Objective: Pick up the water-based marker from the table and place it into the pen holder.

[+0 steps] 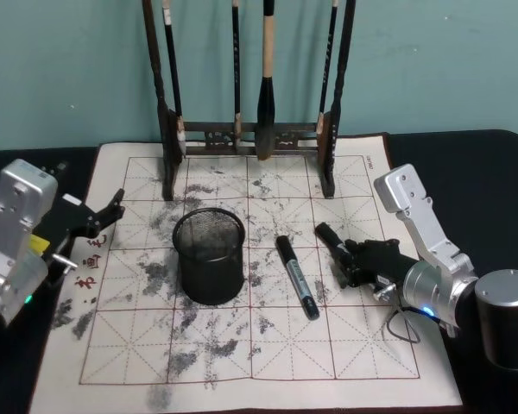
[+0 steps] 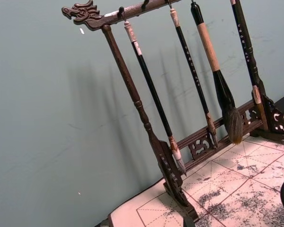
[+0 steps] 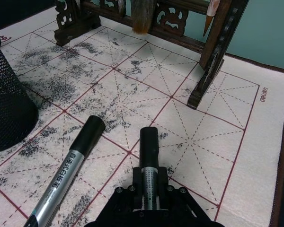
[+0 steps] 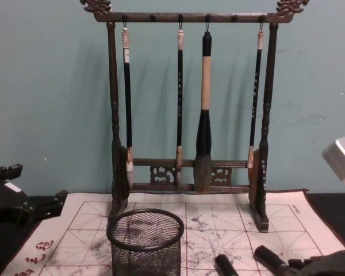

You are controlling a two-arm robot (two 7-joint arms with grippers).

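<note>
The pen holder (image 1: 209, 257), a black wire-mesh cup, stands upright on the ink-stained mat (image 1: 268, 362) left of centre, also seen in the chest view (image 4: 145, 241). My right gripper (image 1: 352, 261) is shut on a water-based marker (image 1: 331, 239) with a black cap and silver barrel, low over the mat to the right of the holder. In the right wrist view the marker (image 3: 149, 146) sticks out forward from the right gripper (image 3: 149, 189). A second marker (image 1: 295, 276) lies flat between the holder and the held one. My left gripper (image 1: 104, 217) rests open at the mat's left edge.
A tall dark wooden brush rack (image 1: 250, 138) with several hanging brushes stands at the back of the mat, behind the holder. Black table surface (image 1: 492, 172) surrounds the mat. Bare mat lies in front of the holder and markers.
</note>
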